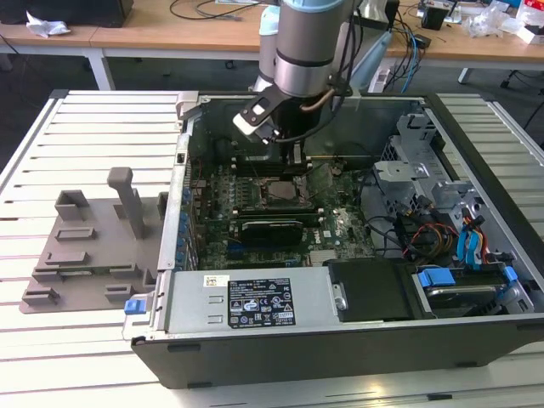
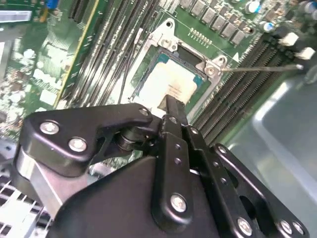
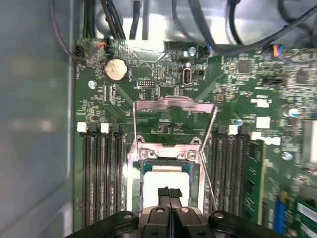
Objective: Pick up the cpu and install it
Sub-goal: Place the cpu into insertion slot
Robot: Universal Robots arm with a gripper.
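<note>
The pincer [image 3: 169, 192] hangs low inside the open computer case [image 1: 357, 336], which lies on the slatted desk [image 1: 85, 127]. Its two fingertips are pressed together with nothing visible between them, right over the cpu [image 3: 153, 184]. The cpu lies flat within the socket [image 2: 210, 67] on the green board, its pale top plate showing in both wrist views. Whether the tips actually touch that plate or sit just above it cannot be told. The load plate [image 3: 173, 104] stands swung up and open, and the wire lever [image 2: 262, 68] sticks out unlatched to one side, so nothing but the socket's own walls appears to hold the chip in place. The main risk, as I judge it, is downward force. If the cpu sits slightly skewed or rides on one edge of the socket, a push from the closed tips could bend the contacts beneath it or tilt the chip. A sideways drift of the arm while the tips bear on the plate could drag the chip out of register or scratch it. The memory slots [image 3: 99, 173] flank the socket closely on both sides, and the broad black body of the pincer could catch the raised load plate or the lever if it shifts off centre.
</note>
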